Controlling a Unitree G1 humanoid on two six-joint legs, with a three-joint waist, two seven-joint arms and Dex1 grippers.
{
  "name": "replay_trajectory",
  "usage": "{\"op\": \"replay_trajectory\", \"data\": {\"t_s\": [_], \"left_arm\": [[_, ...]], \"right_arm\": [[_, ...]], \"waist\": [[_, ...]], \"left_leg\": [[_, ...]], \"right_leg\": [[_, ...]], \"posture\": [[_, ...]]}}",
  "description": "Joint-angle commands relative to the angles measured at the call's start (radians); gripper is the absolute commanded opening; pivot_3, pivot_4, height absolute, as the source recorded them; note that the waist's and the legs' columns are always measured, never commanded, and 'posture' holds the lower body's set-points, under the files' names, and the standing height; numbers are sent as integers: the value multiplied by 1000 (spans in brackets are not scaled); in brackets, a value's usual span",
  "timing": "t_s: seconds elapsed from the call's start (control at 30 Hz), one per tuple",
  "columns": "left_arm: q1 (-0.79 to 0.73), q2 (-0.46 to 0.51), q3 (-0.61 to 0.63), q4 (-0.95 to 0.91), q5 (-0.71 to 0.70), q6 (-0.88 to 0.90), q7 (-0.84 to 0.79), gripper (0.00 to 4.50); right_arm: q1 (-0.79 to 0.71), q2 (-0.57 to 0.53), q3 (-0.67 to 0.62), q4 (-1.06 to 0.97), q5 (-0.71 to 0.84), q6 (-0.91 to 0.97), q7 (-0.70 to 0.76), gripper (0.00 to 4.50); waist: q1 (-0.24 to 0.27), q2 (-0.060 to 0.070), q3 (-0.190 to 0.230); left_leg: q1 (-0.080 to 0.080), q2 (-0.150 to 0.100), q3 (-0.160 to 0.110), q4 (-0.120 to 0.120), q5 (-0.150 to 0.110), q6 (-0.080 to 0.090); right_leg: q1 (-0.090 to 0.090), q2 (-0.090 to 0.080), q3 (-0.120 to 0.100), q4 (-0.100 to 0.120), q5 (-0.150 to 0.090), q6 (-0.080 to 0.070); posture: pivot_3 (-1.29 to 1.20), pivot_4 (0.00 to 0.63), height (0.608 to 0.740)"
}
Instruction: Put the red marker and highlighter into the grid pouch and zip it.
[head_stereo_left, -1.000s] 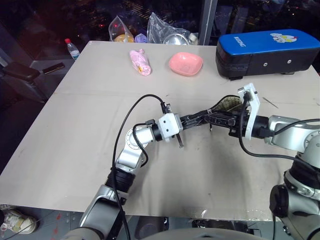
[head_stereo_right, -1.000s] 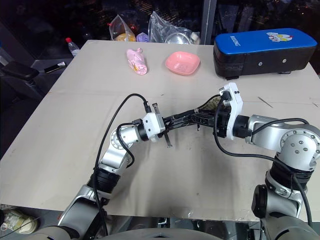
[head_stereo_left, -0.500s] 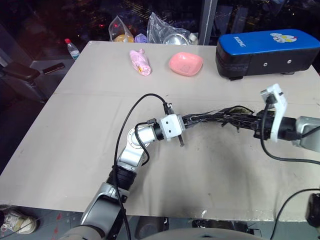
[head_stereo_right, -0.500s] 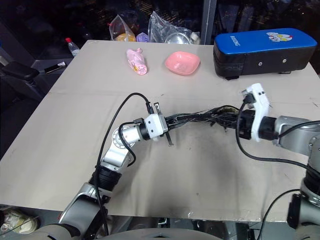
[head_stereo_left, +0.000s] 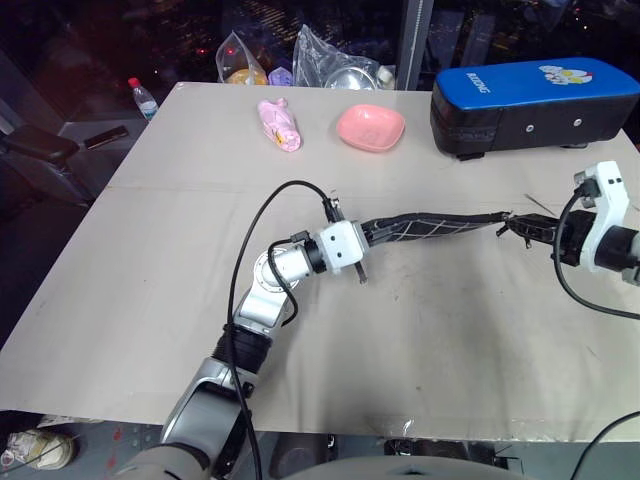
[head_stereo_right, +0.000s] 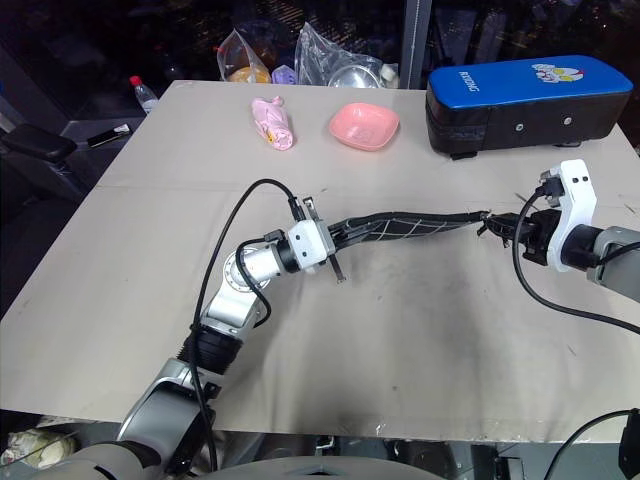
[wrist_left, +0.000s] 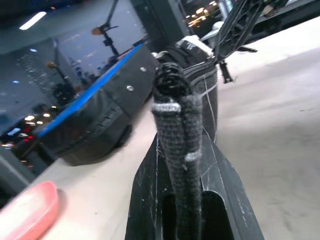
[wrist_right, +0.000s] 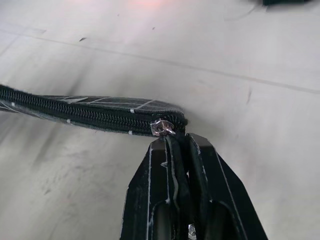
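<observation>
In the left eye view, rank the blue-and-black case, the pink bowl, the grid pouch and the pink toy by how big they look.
1. blue-and-black case, clearly largest
2. grid pouch, long but seen edge-on, stretched between the left gripper and right gripper
3. pink bowl
4. pink toy, close to the bowl, so unsure

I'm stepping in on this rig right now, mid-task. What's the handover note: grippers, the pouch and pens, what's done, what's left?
Left gripper: shut on one end of the grid pouch, held above the table.
Right gripper: shut on the zipper pull at the pouch's other end.
Pouch stretched between both grippers; zipper teeth look closed up to the slider.
Red marker and highlighter: not seen on the table, presumably inside.
Left: confirm the zip is fully closed, set the pouch down, release.
</observation>
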Motion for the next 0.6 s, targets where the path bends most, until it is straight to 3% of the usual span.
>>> {"op": "replay_trajectory", "data": {"t_s": [0.03, 0.17, 0.2, 0.27, 0.37, 0.53, 0.6], "left_arm": [[-22, 23, 62, 27, 13, -33, 61, 0], [-43, 44, 69, 29, 16, -44, 70, 0], [-43, 50, 68, 22, 15, -44, 64, 492], [-36, 63, 63, 13, 12, -40, 49, 961], [-3, 91, 63, 20, 14, -47, 29, 2110], [188, 157, 128, -161, -152, 113, -21, 4213], [263, 188, 145, -236, -212, 180, -49, 4369]], "right_arm": [[29, 3, -22, -49, -75, -152, 41, 92], [84, 1, 31, -97, -151, -288, 116, 1444], [96, -5, 47, -100, -191, -331, 126, 2085], [121, -22, 78, -86, -264, -419, 167, 3157], [168, -30, 98, -50, -332, -523, 225, 4240], [318, 2, 84, 17, -422, -746, 328, 4248], [340, 21, 72, 43, -424, -781, 342, 4248]], "waist": [[0, 0, 0], [0, 0, 0], [-1, 0, 0], [0, 0, 0], [0, 0, 0], [-1, 1, 1], [-5, 1, 1]], "left_leg": [[0, 0, 0, 0, 0, 0], [0, 0, 0, -1, 0, 0], [0, 0, 0, -1, 0, 0], [0, 0, 1, -1, 0, 0], [1, 0, 1, -1, 0, -1], [1, 0, 2, -2, 0, -1], [1, 1, 2, -2, 0, -1]], "right_leg": [[0, 0, 0, 0, 0, 0], [0, 0, 0, 0, 0, 0], [0, 0, 0, 0, 0, 0], [0, 0, 0, 0, 0, 0], [0, 0, 0, 0, 0, 0], [0, -1, 1, -1, -1, 1], [-1, -2, 2, 0, -1, 1]], "posture": [[0, 150, 740], [0, 150, 740], [0, 150, 740], [0, 150, 740], [0, 150, 740], [0, 150, 740], [0, 150, 740]]}}
